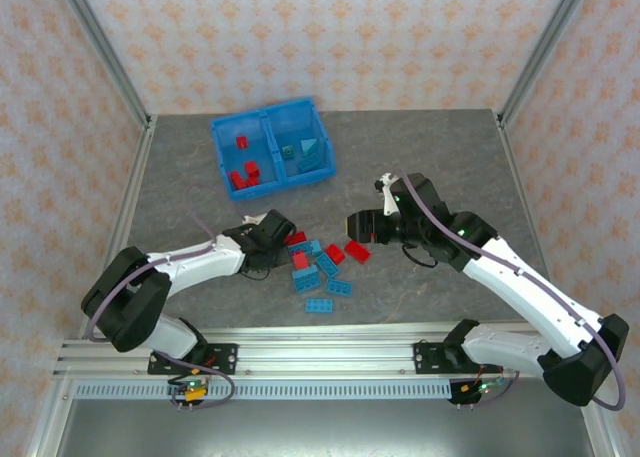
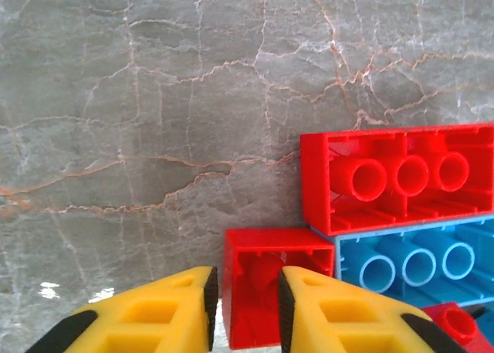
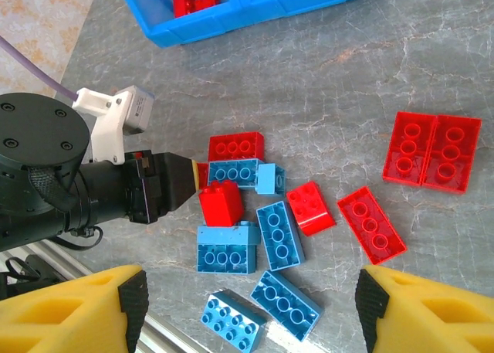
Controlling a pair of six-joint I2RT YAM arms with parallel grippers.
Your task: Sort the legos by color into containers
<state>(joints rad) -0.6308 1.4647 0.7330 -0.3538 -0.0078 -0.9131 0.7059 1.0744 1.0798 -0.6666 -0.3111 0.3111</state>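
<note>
Legos (image 3: 262,229) lie scattered on the surface (image 1: 420,167). Left pincer (image 2: 245,303) grips a small red brick (image 2: 266,291); right pincer (image 3: 247,307) hangs spread wide, empty.

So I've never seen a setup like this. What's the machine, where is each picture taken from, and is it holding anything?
Two white robot arms are bolted at the table's near edge. One picture looks down from above; the others come from cameras on each wrist. A bright blue plastic two-compartment bin holds sorted bricks, and red and light blue studded bricks lie loose on the grey marbled tabletop. The left gripper, with yellow fingers, is closed around a small red brick. The right gripper hangs open above the pile, holding nothing.
</note>
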